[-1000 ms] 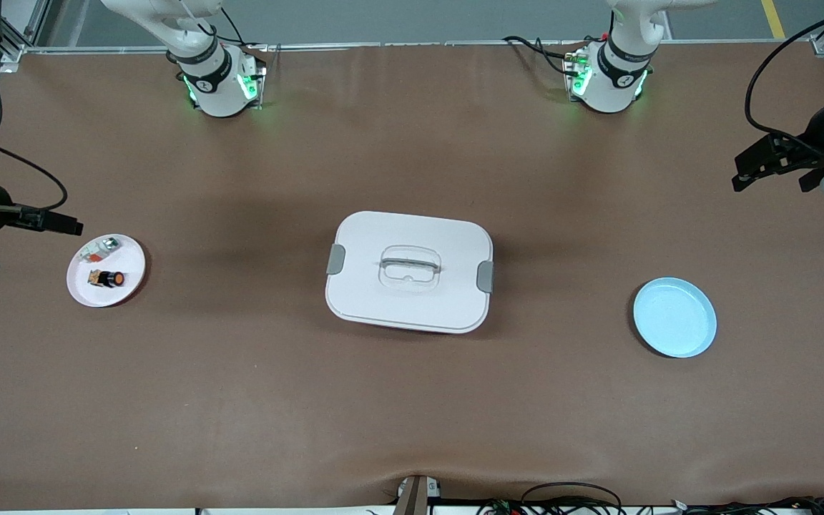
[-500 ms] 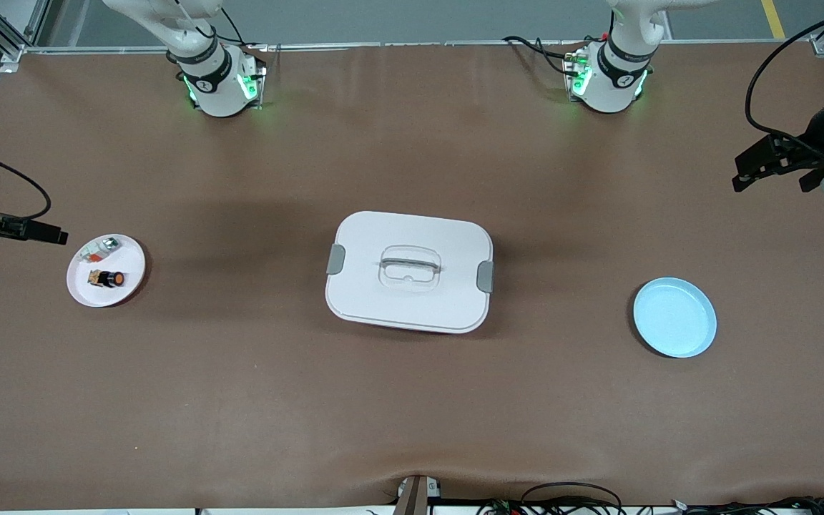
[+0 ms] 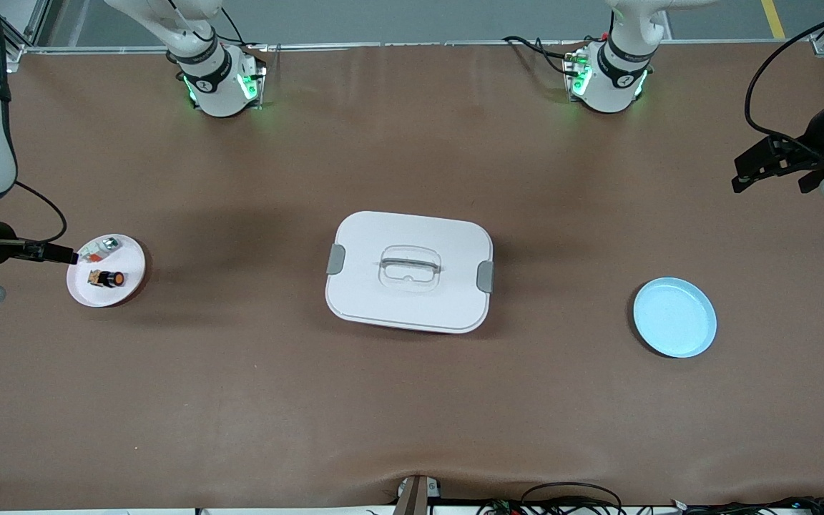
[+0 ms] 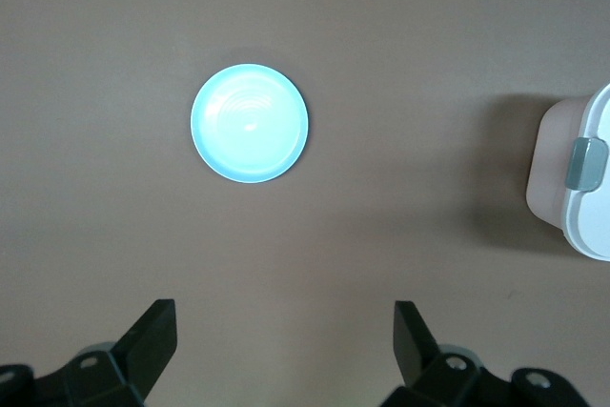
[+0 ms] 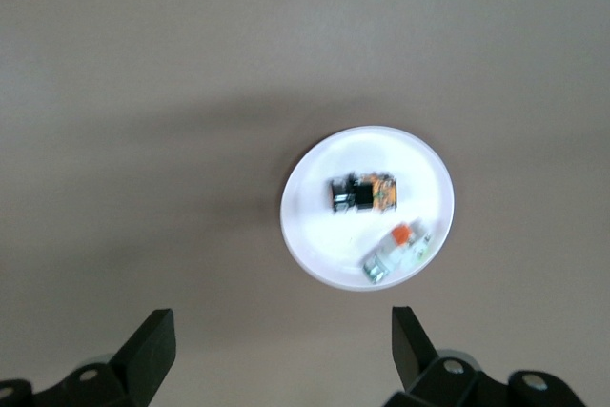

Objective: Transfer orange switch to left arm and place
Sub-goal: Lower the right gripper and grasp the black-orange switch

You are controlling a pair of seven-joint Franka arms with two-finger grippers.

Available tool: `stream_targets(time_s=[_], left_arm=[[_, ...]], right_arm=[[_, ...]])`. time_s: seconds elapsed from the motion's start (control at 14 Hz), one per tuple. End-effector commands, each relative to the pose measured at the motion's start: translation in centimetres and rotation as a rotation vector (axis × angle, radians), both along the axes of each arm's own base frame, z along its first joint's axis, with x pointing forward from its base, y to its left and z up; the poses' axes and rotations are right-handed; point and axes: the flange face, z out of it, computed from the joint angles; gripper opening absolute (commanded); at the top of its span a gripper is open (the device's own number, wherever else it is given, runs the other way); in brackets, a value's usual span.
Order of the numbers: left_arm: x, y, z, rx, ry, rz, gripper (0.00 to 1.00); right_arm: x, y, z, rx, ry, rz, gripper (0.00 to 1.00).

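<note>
The orange switch (image 3: 108,278) lies on its side on a small white plate (image 3: 130,285) at the right arm's end of the table. It also shows in the right wrist view (image 5: 362,193) on that plate (image 5: 319,235). My right gripper (image 3: 61,252) is open and empty, up in the air at the plate's outer rim (image 5: 283,331). The white box (image 3: 409,272) stands closed in the middle of the table. My left gripper (image 3: 769,179) is open and empty, held high over the left arm's end of the table (image 4: 286,326).
A small white-grey part with an orange bit (image 3: 101,248) shares the white plate (image 5: 396,253). A light blue plate (image 3: 674,317) sits empty at the left arm's end (image 4: 249,123). The box's latched end shows in the left wrist view (image 4: 581,173).
My right gripper has shifted toward the front camera and now reaches the white plate's rim. The left arm has not moved.
</note>
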Motion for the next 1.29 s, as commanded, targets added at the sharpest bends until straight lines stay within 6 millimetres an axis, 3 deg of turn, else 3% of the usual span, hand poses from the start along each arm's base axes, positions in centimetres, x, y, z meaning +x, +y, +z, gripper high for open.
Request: stream_targets(time_s=[0.0,0.64,0.93,1.21], left_arm=[[-0.1,0.2,0.3,0.022,0.004,-0.019,1.0],[-0.1,0.2,0.4,0.022,0.001,-0.019,1.0],[-0.1,-0.1,0.4,0.022,0.001,-0.024,1.0],[-0.1,-0.1,0.6,0.024,-0.002,-0.025,1.0]], right_arm=[[-0.5,-1.7,-3.5,-0.01,-0.028,0.049,1.0],[0.9,-5.7,-14.5,-0.006,-0.066,0.142,1.0],[0.1,-6.6,-17.6,0.0,-0.056,0.128,1.0],[-1.6,-6.2,-20.1,0.0,-0.066,0.126,1.0]])
